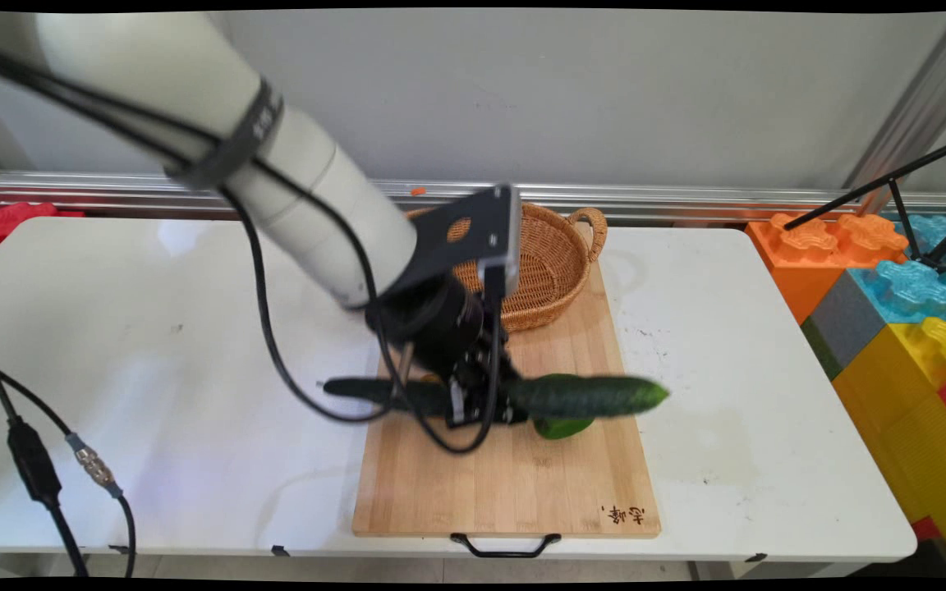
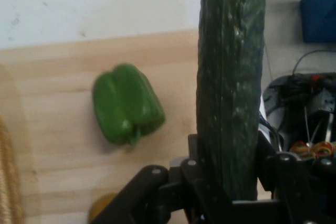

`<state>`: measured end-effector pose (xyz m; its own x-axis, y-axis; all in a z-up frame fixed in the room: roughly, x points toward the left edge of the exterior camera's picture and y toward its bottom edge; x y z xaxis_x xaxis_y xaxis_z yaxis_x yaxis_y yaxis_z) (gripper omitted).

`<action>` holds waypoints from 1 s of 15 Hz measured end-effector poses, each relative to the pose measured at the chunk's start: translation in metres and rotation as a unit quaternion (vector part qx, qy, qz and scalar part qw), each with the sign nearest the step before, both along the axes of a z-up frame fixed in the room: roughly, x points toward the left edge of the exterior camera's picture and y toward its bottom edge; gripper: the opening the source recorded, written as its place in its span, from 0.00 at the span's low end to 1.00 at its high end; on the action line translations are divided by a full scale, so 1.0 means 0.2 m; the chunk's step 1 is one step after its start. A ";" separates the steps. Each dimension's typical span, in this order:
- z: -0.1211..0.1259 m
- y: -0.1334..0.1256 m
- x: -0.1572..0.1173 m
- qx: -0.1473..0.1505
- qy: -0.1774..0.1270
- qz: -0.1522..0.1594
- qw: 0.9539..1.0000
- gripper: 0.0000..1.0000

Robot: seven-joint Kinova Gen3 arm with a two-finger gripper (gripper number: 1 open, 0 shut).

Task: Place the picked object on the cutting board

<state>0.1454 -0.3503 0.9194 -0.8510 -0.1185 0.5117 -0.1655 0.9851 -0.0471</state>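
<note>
Main and hand views. The pincer [image 1: 477,404] is clamped on a long dark green cucumber [image 1: 588,396], which it holds level above a wooden cutting board [image 1: 514,484]; in the main view the cucumber reaches past the board's left edge and just past its right edge. In the hand view the cucumber [image 2: 231,87] runs up the picture between the pincer's black fingers [image 2: 273,163]. A green bell pepper [image 2: 127,103] lies on the board, below and beside the cucumber; in the main view only a part of the pepper [image 1: 563,428] shows under the cucumber. A small yellowish thing [image 2: 102,205], too hidden to name, sits on the board near the pincer's linkage. A woven basket [image 1: 551,263] with loop handles stands on the board's far end. The board lies on the white table [image 1: 153,345], has a black handle [image 1: 506,545] at its near edge, and bears a burnt-in mark [image 1: 625,515] at its near right corner, not legible. Coloured toy blocks [image 1: 900,287] are stacked to the table's right.
</note>
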 end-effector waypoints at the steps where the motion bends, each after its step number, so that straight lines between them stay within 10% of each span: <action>1: -0.05 0.02 0.00 0.005 -0.003 0.003 1.000 0.00; 15: -0.56 -0.01 -0.06 0.012 -0.025 -0.008 1.000 0.00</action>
